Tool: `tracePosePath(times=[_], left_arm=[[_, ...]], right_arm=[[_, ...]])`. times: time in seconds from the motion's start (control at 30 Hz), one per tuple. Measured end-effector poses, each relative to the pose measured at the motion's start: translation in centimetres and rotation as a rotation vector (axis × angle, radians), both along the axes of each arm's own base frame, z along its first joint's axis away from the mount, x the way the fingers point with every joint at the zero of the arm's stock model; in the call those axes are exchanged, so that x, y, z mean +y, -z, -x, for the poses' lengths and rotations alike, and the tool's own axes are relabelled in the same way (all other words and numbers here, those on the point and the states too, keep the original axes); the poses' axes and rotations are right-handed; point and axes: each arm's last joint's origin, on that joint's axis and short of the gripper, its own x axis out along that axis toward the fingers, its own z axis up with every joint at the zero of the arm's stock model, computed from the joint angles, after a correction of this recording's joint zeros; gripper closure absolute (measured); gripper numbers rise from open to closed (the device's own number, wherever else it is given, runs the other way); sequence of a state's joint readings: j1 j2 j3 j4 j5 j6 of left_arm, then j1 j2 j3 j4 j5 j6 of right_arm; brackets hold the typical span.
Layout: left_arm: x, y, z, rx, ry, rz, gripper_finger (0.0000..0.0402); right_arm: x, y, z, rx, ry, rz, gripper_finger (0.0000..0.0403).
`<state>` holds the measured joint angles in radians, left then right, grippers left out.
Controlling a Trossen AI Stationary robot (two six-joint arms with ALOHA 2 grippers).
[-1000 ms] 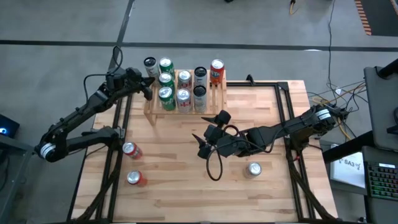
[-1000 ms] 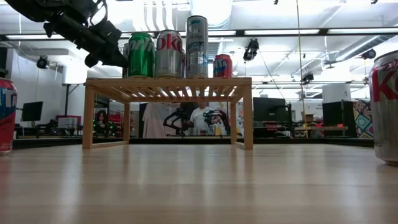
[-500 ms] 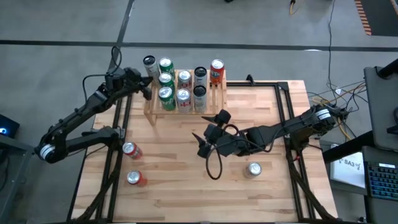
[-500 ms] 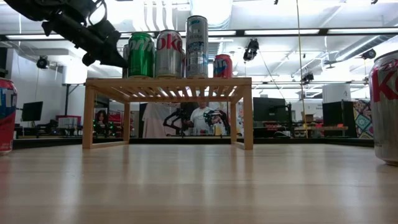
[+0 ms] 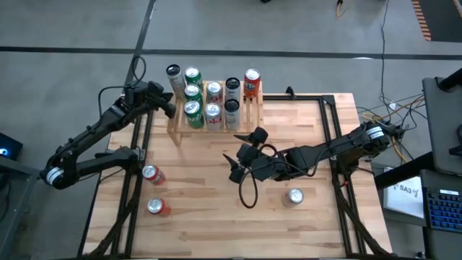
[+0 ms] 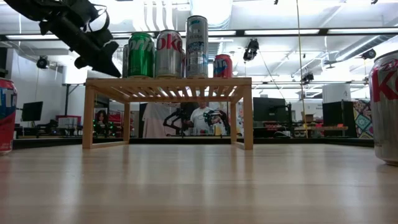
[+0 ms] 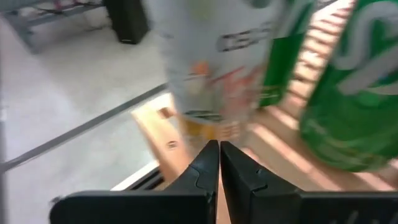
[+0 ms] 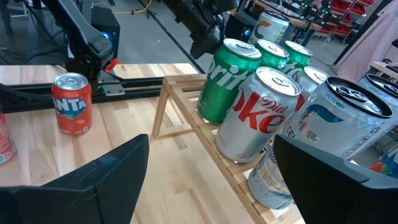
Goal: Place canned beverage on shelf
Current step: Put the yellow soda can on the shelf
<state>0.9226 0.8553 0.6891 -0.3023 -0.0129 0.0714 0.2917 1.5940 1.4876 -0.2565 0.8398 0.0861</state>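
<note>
a: what changed?
b: left gripper (image 5: 171, 110), closed and empty, has backed off toward 9 o'clock from the shelf (image 5: 249, 110) at the surface's 12 o'clock edge

a: right gripper (image 5: 232, 167)?
b: unmoved, open mid-surface

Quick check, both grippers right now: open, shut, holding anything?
Left gripper: shut, holding nothing, beside the shelf's left end.
Right gripper: open, holding nothing, over mid-table.
</note>
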Motion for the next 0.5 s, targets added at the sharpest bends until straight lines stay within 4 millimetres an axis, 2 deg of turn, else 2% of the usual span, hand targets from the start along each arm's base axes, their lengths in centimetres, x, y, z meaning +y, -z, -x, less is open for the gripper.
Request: tracePosePath(times=[0.13, 0.3, 0.4, 0.5], left_arm=[[0.3, 0.1, 0.1, 0.037, -0.084, -0.025, 0.0401], [0.5, 0.2, 0.0, 0.073, -0.078, -0.045, 0.0402], [0.1, 0.6, 0.2, 0.108, -0.016, 0.002, 0.0402], [-0.5, 1.2, 0.1, 0.127, 0.138, 0.061, 0.0401]], right_arm=[[-0.2, 0.0, 0.0, 0.000, 0.004, 0.000, 0.0071], [-0.5, 0.0, -0.1, 0.000, 0.013, 0.000, 0.0071], [-1.0, 0.0, -0.2, -0.001, 0.027, -0.002, 0.0071], [-1.4, -0.2, -0.3, -0.009, 0.040, -0.006, 0.0071]])
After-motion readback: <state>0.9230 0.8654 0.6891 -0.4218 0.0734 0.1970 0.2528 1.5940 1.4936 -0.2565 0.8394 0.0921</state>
